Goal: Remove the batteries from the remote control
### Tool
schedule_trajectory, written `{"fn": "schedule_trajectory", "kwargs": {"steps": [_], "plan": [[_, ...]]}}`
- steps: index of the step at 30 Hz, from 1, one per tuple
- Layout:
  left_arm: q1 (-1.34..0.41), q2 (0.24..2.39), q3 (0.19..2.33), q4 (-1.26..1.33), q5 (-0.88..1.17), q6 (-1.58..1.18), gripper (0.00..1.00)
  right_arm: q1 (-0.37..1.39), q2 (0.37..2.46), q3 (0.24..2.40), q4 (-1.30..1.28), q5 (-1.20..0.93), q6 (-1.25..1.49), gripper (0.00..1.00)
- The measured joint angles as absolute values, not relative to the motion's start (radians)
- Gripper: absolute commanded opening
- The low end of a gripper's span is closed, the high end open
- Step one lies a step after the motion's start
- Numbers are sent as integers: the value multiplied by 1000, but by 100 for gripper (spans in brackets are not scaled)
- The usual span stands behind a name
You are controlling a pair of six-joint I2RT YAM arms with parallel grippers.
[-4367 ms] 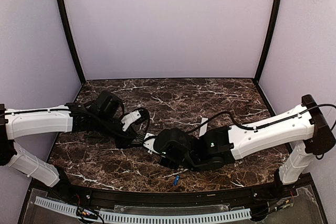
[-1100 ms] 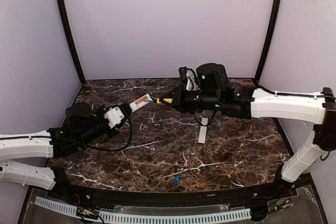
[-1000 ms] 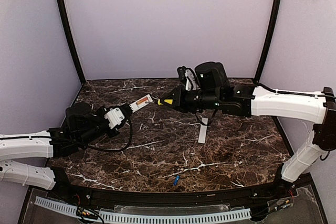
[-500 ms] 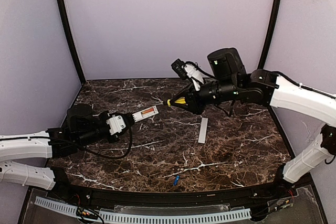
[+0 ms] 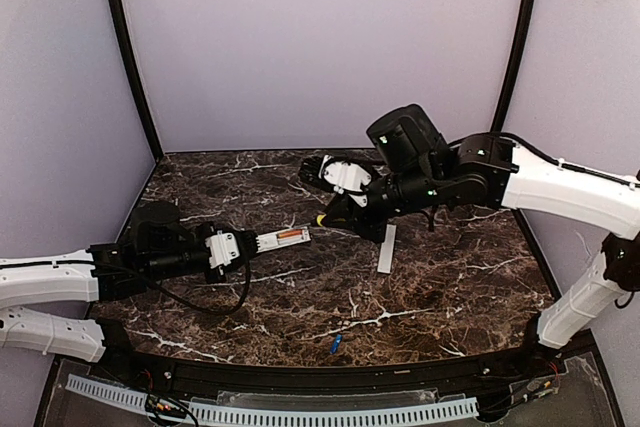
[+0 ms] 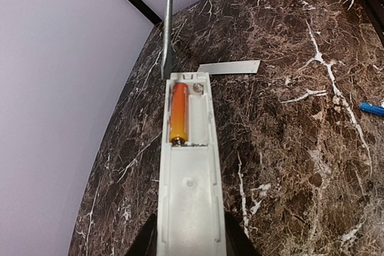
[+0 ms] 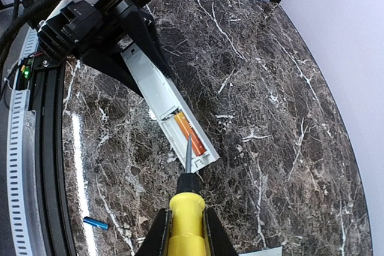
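Fingers of the left gripper (image 5: 243, 245) pinch one end of the remote (image 5: 283, 238) in the top view, the right gripper (image 5: 332, 213) squeezes a screwdriver (image 5: 321, 218), and a blue battery (image 5: 335, 343) lies on the table (image 5: 450, 297) near the front. The left wrist view shows an orange battery (image 6: 179, 112) inside the open remote, with the screwdriver tip at its far end. The right wrist view shows the yellow handle (image 7: 187, 220) tight between the fingers (image 7: 159, 238).

White-shelled arms (image 5: 570, 187), black joints and wrist housings, looping black cables (image 5: 244, 279), green indicator light.
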State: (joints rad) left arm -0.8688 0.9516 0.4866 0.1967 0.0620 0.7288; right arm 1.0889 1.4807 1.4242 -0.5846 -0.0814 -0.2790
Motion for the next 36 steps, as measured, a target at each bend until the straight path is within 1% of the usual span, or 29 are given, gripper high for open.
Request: {"fn": "schedule_trajectory", "kwargs": {"steps": [11, 36], "plan": [[-869, 952, 487, 169, 98, 714, 0, 1127, 1534, 1463, -613, 43, -382, 0], [-869, 956, 487, 165, 101, 695, 0, 1159, 1541, 1463, -624, 91, -388, 0]]}}
